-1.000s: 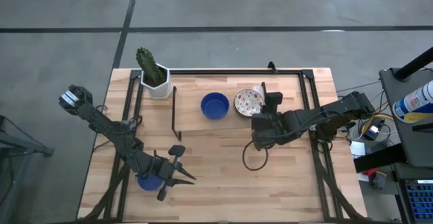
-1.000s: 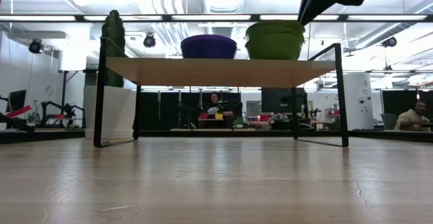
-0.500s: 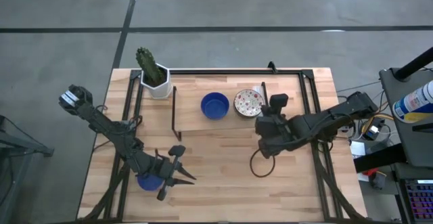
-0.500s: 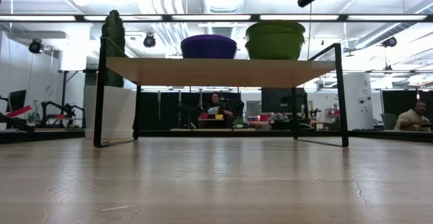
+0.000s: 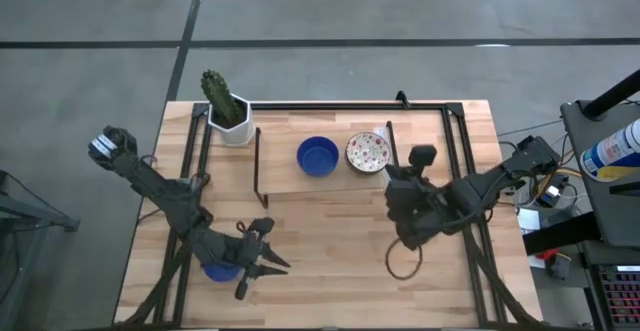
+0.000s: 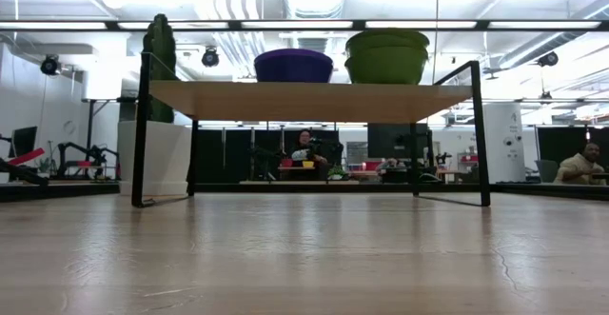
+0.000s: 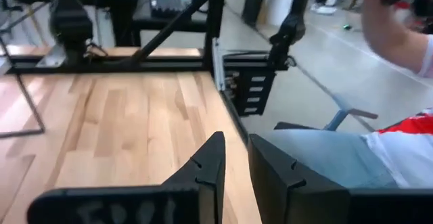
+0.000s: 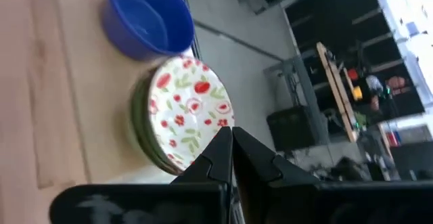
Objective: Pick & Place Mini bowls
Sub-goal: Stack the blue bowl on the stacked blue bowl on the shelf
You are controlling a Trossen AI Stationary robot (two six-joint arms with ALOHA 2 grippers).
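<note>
A solid blue mini bowl (image 5: 317, 156) and a white red-flowered mini bowl (image 5: 368, 151) stand side by side on a raised wooden shelf (image 5: 340, 186) at the table's far side. In the right wrist view the flowered bowl (image 8: 189, 112) sits on green bowls, beside the blue one (image 8: 147, 17). My right gripper (image 5: 422, 159) (image 8: 232, 137) is shut and empty, just right of the flowered bowl and nearer. Another blue bowl (image 5: 216, 269) rests on the table near the left front edge, mostly hidden under my left arm. My left gripper (image 5: 272, 261) (image 7: 235, 143) hovers there, narrowly open and holding nothing.
A cactus in a white pot (image 5: 228, 111) stands at the far left corner. The shelf's black frame (image 6: 141, 125) rises above the table. A cable loop (image 5: 404, 261) hangs under the right arm. A person's arm (image 7: 399, 31) shows beyond the table's edge.
My right gripper has drawn back from the flowered bowl toward the table's right and near edge, and has risen out of the low view. Its fingers have just shut. The bowls on the shelf have not moved.
</note>
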